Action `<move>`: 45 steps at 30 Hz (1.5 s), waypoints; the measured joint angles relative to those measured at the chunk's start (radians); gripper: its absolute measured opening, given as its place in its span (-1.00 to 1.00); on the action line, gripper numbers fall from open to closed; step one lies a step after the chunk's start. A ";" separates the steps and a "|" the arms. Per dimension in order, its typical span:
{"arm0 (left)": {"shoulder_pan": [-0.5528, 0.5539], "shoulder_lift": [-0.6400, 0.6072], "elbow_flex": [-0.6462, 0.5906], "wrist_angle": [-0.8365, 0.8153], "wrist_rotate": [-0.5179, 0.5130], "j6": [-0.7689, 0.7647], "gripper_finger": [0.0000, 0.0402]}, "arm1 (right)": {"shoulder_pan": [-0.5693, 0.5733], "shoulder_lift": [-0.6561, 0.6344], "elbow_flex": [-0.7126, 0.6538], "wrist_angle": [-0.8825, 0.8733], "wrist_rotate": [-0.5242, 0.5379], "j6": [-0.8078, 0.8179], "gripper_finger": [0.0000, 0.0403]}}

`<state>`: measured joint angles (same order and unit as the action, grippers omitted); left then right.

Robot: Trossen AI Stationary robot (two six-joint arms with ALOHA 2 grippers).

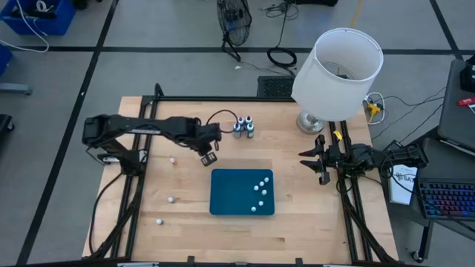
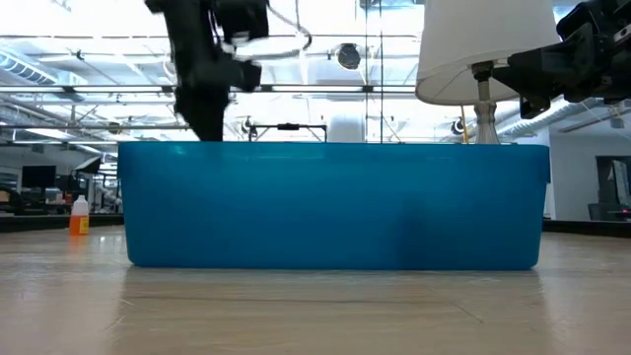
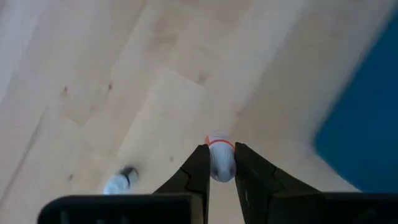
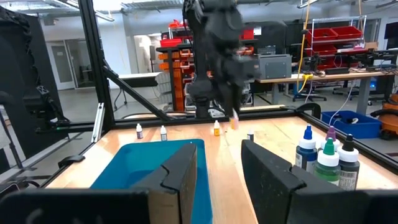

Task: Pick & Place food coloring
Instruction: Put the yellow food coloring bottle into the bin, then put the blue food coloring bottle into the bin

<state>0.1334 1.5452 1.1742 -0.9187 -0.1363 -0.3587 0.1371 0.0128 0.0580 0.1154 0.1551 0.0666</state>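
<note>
Left gripper (image 1: 208, 158), just upper left of the teal tray (image 1: 230, 194) in the high view, is clamped on a white-capped food coloring bottle (image 3: 221, 160). Right gripper (image 1: 318, 162) waits right of the tray, fingers slightly parted, empty.

Teal tray (image 1: 230, 194); white-capped bottle (image 3: 221, 158) ringed orange; white lampshade (image 1: 338, 70).

A white-shaded lamp (image 1: 338, 74) stands on the desk (image 1: 185, 230) just behind the right end effector (image 1: 320, 165). A cluster of larger dropper bottles (image 1: 243, 127) sits just beyond the left end effector (image 1: 208, 159). A fan (image 1: 233, 22) stands on the floor beyond.
</note>
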 joint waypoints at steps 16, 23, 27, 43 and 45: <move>-0.356 0.212 0.300 -0.116 -0.049 -0.043 -0.74 | 0.000 0.000 0.000 0.000 0.000 0.000 -0.43; -0.373 0.378 0.299 -0.116 -0.020 -0.042 -0.74 | 0.000 0.000 0.000 0.000 0.000 0.000 -0.43; -0.370 0.435 0.299 -0.097 0.010 -0.018 -0.74 | 0.000 0.000 0.000 0.000 0.000 0.000 -0.43; -0.356 0.455 0.299 -0.074 0.020 -0.045 -0.25 | 0.000 0.000 0.000 0.001 0.000 0.000 -0.43; -0.356 0.455 0.299 -0.074 0.020 -0.032 -0.17 | 0.000 0.000 0.000 0.000 0.000 0.000 -0.43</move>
<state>-0.2230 2.0005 1.4731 -0.9932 -0.1165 -0.3907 0.1371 0.0128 0.0578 0.1158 0.1551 0.0662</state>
